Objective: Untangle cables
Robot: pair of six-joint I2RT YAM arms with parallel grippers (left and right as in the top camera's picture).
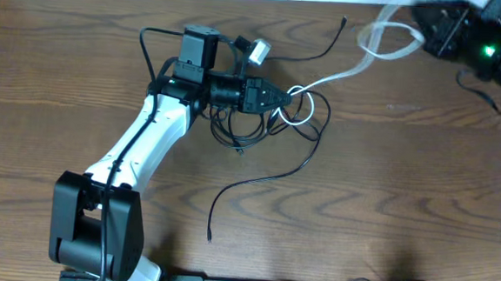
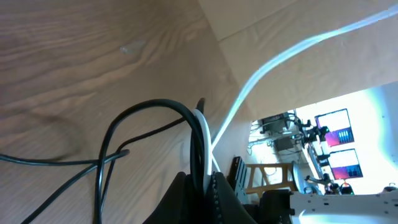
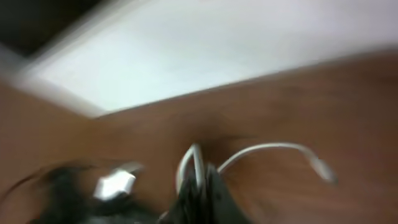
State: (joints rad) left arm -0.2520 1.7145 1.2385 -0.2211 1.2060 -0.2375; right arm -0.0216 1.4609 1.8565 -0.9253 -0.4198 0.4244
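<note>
The white cable (image 2: pixel 247 84) is looking thin and pale, and the black cables (image 2: pixel 155 103) are lying in loose loops around it at the middle of the table (image 1: pixel 387 184). One black tail is trailing toward the near edge. Your left arm is stretching from the near left corner to the tangle. Your left gripper (image 1: pixel 286 97) is pinched together on the white cable, with a black strand caught alongside it. Your right gripper (image 3: pixel 200 186) is sitting at the far right corner. Its view is blurred, but its fingers are looking closed on the white cable's other stretch. Between your two grippers, the white cable is running diagonally toward the far right.
</note>
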